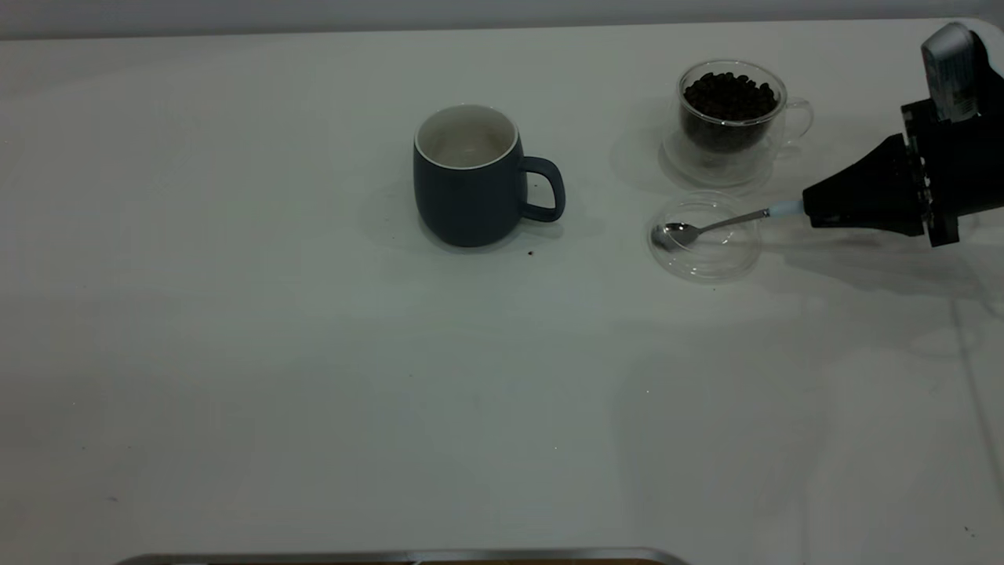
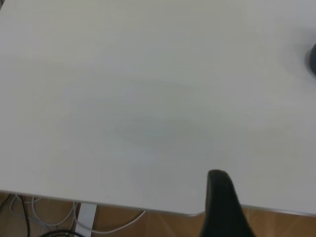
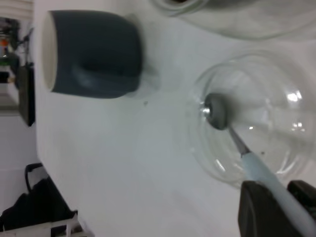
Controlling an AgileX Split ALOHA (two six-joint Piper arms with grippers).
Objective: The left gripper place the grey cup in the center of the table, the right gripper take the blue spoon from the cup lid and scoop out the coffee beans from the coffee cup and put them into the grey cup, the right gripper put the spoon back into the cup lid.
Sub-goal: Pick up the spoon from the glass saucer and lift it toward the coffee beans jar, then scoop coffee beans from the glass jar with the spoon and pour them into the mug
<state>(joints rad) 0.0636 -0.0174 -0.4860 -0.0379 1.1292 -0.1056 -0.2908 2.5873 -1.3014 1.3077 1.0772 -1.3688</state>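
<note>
We see the right gripper [image 1: 808, 205] at the table's [image 1: 314, 377] right edge, its fingers [image 3: 256, 210] pinched on the pale blue handle of the spoon [image 1: 710, 225]. The spoon's long axis runs nearly level across the exterior view: handle end toward 3 o'clock, metal bowl toward 9 o'clock and tipped slightly down. The bowl sits over the clear lid [image 1: 706, 235], near its 9 o'clock rim; we cannot tell if it touches the glass. In the right wrist view the spoon [image 3: 232, 131] lies across the lid [image 3: 247, 118] from rim to middle.

At 12 o'clock from the lid, just beside it, stands the glass coffee cup [image 1: 729, 118], full of beans [image 1: 729, 94], handle toward 3 o'clock. The grey cup [image 1: 471, 176] stands upright near the table's middle, well apart at 9 o'clock from the lid, handle toward 3 o'clock. A dark speck [image 1: 531, 253] lies by its base.

The left gripper [image 2: 224, 207] shows only one dark finger over the table edge; we cannot tell its spread. We can read no writing anywhere.
</note>
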